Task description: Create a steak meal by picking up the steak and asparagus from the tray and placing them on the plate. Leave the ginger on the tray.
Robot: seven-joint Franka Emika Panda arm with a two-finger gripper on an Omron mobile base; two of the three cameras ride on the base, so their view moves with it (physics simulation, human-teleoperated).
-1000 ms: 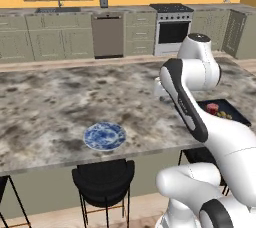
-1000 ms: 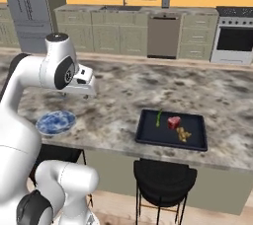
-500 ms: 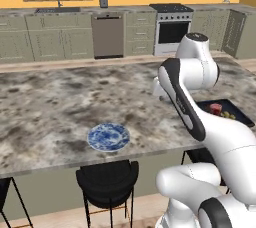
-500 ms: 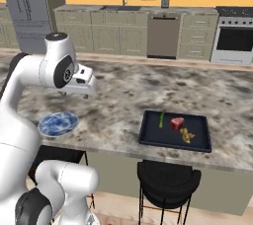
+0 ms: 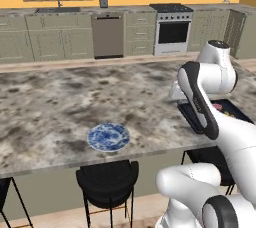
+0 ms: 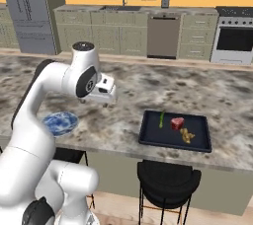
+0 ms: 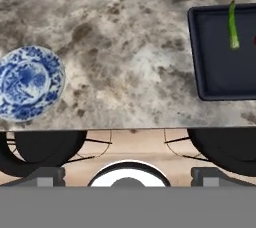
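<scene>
The blue-and-white plate (image 6: 60,122) lies near the counter's front edge, left of the dark tray (image 6: 148,137). On the tray lie the green asparagus (image 6: 161,119), the red steak (image 6: 177,123) and the yellow-tan ginger (image 6: 186,135). My gripper (image 6: 108,98) hovers above the counter between plate and tray and holds nothing. In the hand view the plate (image 7: 29,83) sits at left, while the tray (image 7: 220,84) with the asparagus (image 7: 232,26) is at right; my fingertips (image 7: 50,176) stand wide apart. From the left base view my arm hides most of the tray (image 5: 241,113).
The marble island counter (image 6: 128,91) ends at a front edge just below plate and tray. Black stools (image 6: 167,179) stand under that edge. Cabinets, a dishwasher and a stove (image 5: 172,31) line the far wall.
My arm has swung to the right, carrying the hand from near the plate toward the tray. The whole picture has shifted slightly. The food has not moved.
</scene>
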